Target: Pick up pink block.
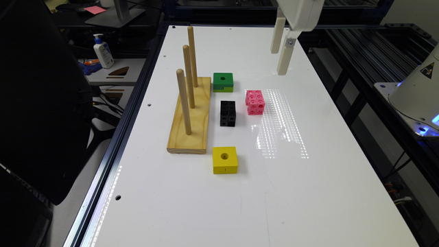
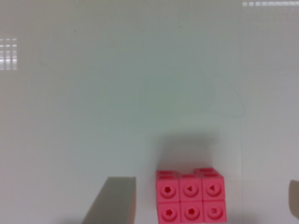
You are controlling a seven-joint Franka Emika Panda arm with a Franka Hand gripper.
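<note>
Black block sits just left of the pink block in the exterior view; the gripper hangs high to its right, fingers apart. Centre over pink first — then descend straight, clear of black.

Pink block on white table
</note>
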